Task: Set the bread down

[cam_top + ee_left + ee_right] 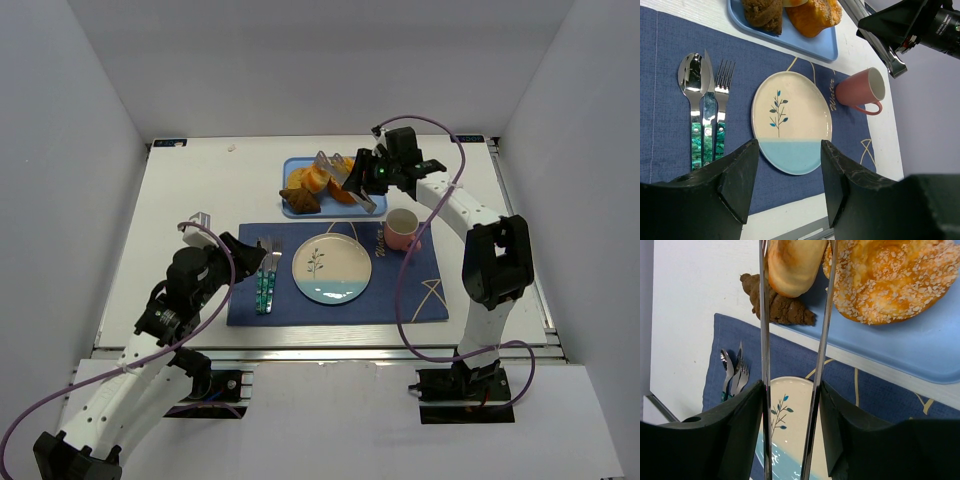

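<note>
My right gripper (791, 390) holds a pair of metal tongs (764, 340), one arm against each finger. The tong tips are at a pale golden bread roll (792, 262); whether the roll is off the blue tray (920, 350) I cannot tell. From above, the tongs (345, 180) reach left from the right gripper (372, 175) to that roll (318, 178). The white and blue plate (331, 268) with a leaf sprig lies bare on the navy placemat (420, 290). My left gripper (790, 155) stands open and holds nothing, near the plate (790, 115).
A seeded orange bun (890, 280) and a dark brown bread (782, 307) lie on the tray. A pink mug (402, 230) stands right of the plate, below the right arm. A spoon, knife and fork (266, 270) lie left of the plate.
</note>
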